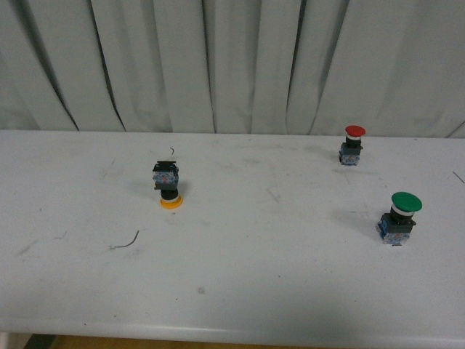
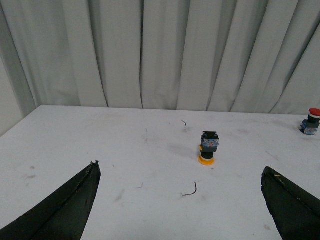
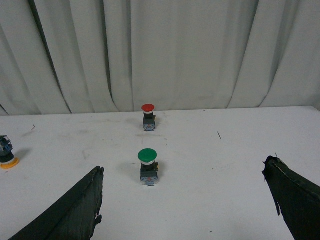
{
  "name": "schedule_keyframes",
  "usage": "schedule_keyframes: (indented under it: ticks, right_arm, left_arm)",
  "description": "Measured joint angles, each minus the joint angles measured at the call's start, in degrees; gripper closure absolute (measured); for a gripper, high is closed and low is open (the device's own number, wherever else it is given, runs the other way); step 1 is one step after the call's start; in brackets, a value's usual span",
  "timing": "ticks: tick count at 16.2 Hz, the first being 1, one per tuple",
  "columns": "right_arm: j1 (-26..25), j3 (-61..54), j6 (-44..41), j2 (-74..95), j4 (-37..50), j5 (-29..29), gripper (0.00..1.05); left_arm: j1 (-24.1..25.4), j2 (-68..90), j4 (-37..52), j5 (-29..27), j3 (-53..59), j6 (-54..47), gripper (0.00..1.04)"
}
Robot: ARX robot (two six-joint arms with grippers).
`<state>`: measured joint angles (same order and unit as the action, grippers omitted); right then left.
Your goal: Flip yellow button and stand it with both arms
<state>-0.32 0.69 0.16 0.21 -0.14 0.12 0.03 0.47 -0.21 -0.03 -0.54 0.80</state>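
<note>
Left wrist view is showing the left gripper (image 2: 180, 166) standing wide open, its two black fingers (image 2: 70, 210) far apart above the white worktop (image 2: 100, 140), holding and touching nothing. Right wrist view is showing the right gripper (image 3: 182, 165) spread just as wide, also empty. In the front view, the yellow button (image 1: 168, 187) is sitting left of centre of the frame, upside down. Its yellow cap is resting on the worktop, its dark base is pointing up, and its long axis is running vertically. A red-capped switch (image 1: 352, 144) is standing upright at upper right and a green-capped switch (image 1: 399, 217) at right, both well apart from it.
</note>
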Motion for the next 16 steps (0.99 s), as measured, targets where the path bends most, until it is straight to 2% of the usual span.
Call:
schedule_keyframes:
  ticks: [16]
  right_arm:
    - [0.0,0.0,-0.02,0.0,-0.02,0.02,0.06]
  left_arm:
    - [0.0,0.0,0.0,0.0,0.0,0.0,0.07]
